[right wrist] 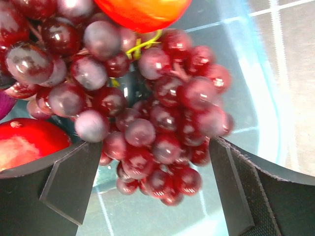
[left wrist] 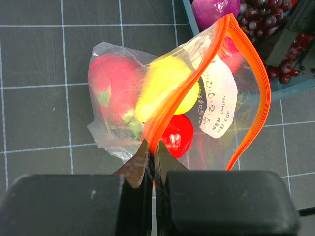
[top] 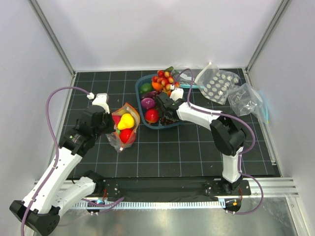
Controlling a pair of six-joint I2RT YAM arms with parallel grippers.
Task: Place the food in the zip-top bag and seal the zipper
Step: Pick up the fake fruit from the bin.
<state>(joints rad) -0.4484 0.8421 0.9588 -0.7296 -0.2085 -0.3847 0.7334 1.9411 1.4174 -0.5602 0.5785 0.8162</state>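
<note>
1. Left end effector: the jaws are closed to a narrow gap and pinch the orange-red zipper at one end of the strip.
2. Zip-top bag: it sits on the table, just left of the blue bin. The mouth is open, and the two zipper tracks spread into a loop away from the pinch point.
3. Bag contents: a yellow fruit, a large red fruit and a small red fruit. The white label faces the left wrist camera.
4. Right end effector: the jaws are wide apart inside the blue bin, with one finger on each side of the grape bunch. It cannot be determined whether the fingers touch the grapes.
5. Grape bunch: dark purple-red, lying on the bin floor. A red piece is just beside one finger and an orange-red piece lies at the bunch's far end.
6. Remaining food: heaped in the far part of the bin.
</note>
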